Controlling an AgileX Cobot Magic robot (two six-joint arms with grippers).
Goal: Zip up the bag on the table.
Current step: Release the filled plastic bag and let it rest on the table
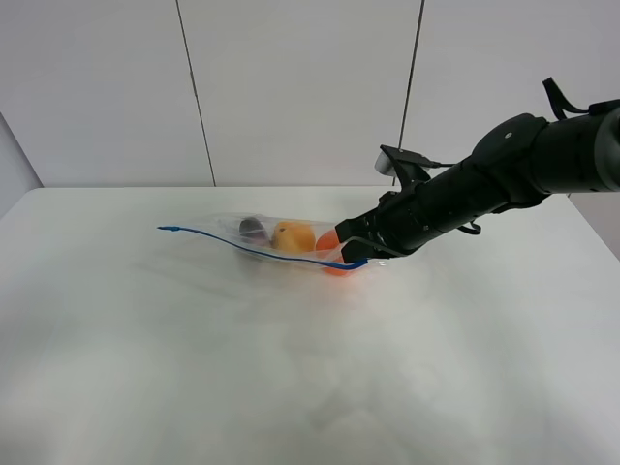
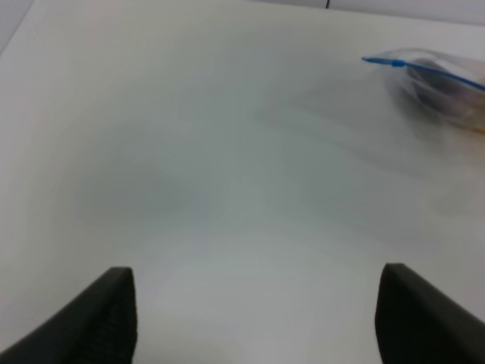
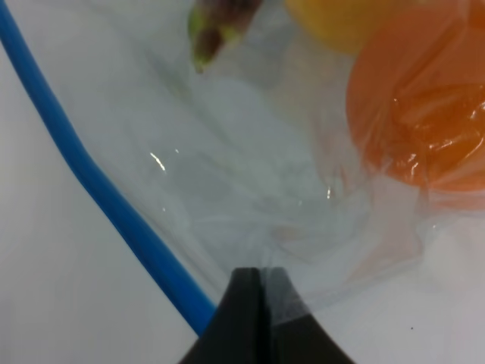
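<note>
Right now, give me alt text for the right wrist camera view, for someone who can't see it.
The right gripper, black and shut, pinches the clear plastic of the bag beside its blue zipper strip, over the white table. Through the plastic show an orange, part of a yellow pear and the stem end of an eggplant.

wall: flat off-white panelled back wall [image 1: 300, 87], matte | seams: two thin dark vertical joints [image 1: 195, 92] splitting it into three panels | furniture: broad white matte tabletop [image 1: 291, 387] meeting the wall's foot | light: soft, even, only faint grey shading on the tabletop
</note>
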